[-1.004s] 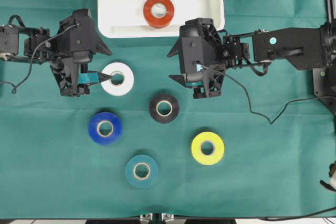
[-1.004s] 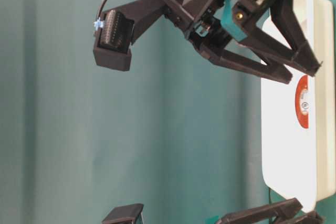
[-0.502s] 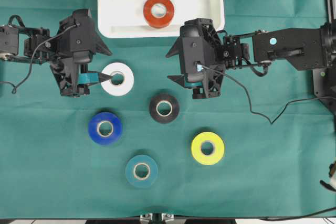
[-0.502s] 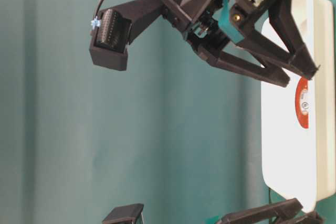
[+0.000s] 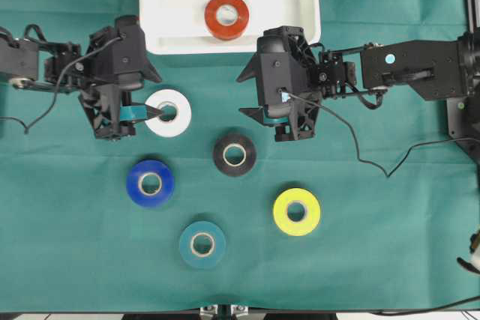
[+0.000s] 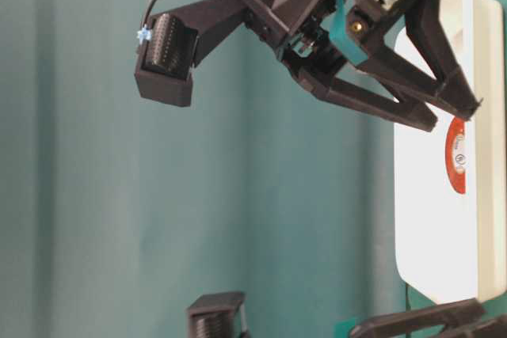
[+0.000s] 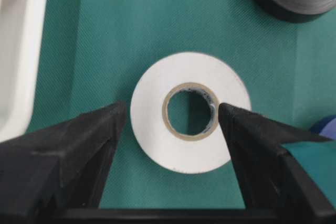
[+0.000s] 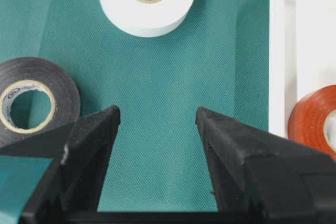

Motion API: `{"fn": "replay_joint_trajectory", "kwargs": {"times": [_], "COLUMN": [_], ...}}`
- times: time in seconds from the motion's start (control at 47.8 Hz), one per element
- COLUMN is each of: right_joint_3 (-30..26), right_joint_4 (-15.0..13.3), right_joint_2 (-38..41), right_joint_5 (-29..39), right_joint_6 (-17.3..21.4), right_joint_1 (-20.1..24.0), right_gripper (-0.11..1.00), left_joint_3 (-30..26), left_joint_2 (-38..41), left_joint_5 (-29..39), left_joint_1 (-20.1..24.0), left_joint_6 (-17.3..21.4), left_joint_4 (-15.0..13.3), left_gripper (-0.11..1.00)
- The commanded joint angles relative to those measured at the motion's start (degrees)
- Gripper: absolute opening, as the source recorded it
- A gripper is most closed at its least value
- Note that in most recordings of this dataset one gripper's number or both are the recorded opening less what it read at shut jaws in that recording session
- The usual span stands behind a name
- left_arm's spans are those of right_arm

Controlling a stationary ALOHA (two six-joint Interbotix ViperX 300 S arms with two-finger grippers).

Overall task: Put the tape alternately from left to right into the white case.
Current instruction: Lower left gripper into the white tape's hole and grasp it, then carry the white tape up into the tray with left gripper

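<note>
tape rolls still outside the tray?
5: white roll at the left hand, black centre, blue lower left, teal bottom, yellow lower right. None seem hidden.

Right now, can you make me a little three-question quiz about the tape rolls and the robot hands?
1. True or false: the red-orange roll lies inside the white case.
2. Which roll sits at the left gripper? A) blue B) white C) yellow
3. How many rolls lie on the green cloth, outside the case?

Key
1. True.
2. B: the white roll, with one finger over its core hole and one outside its rim, jaws open.
3. Five: white, black roll, blue roll, yellow roll and teal roll.
</note>
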Motion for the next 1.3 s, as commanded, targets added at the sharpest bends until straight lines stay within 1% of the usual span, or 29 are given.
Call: {"fn": "replay_joint_trajectory", "kwargs": {"times": [0.0,0.377,0.711,0.816,0.858,0.9,0.963,1.004,1.025,1.046,1.088,1.151,1.214,1.276], "right_joint_3": [-0.62,-0.18,0.09,0.26,0.35,0.35,0.26,0.35,0.35,0.35,0.35,0.53,0.53,0.53], "right_joint_4": [0.00,0.00,0.00,0.00,0.00,-0.09,0.00,0.00,0.00,0.00,0.00,-0.09,0.00,-0.09], "right_joint_2": [-1.58,-1.23,-1.23,-1.23,-1.23,-1.23,-1.23,-1.23,-1.23,-1.23,-1.23,-1.23,-1.23,-1.23], "right_joint_5": [-0.44,-0.53,-0.53,-0.53,-0.53,-0.62,-0.70,-0.88,-0.97,-0.97,-1.23,-1.32,-1.32,-1.32], "right_joint_6": [0.00,0.09,0.09,0.09,0.09,0.09,0.09,0.09,0.09,0.09,0.09,0.09,0.09,0.09], "right_joint_1": [0.18,0.26,0.35,0.26,0.26,0.26,0.26,0.26,0.26,0.26,0.26,0.26,0.26,0.26], "right_gripper": [0.67,0.67,0.67,0.67,0.67,0.67,0.67,0.67,0.67,0.67,0.67,0.67,0.67,0.67], "left_joint_3": [-1.85,-3.96,-4.04,-4.39,-4.48,-4.48,-4.48,-4.48,-4.48,-4.48,-4.48,-4.48,-4.48,-4.39], "left_joint_2": [1.05,6.24,9.05,8.88,8.88,8.79,8.70,8.70,8.70,8.70,8.70,8.61,8.53,8.44], "left_joint_5": [-0.26,-0.18,-0.18,-0.09,-0.09,0.09,0.35,0.62,0.79,0.88,1.05,1.23,1.23,1.23], "left_joint_1": [0.09,0.53,1.93,1.93,1.93,1.93,1.93,1.93,1.85,1.76,1.58,1.23,0.97,0.79], "left_joint_6": [-0.09,-0.18,-0.18,-0.09,-0.09,0.00,0.00,0.00,0.00,0.00,0.00,0.00,-0.09,-0.09], "left_joint_4": [-0.09,-0.09,-0.09,-0.09,0.00,0.00,0.00,0.00,0.09,0.00,0.09,0.00,0.00,0.00], "left_gripper": [0.92,0.92,0.92,0.91,0.88,0.83,0.70,0.58,0.49,0.45,0.31,0.16,0.04,-0.02]}}
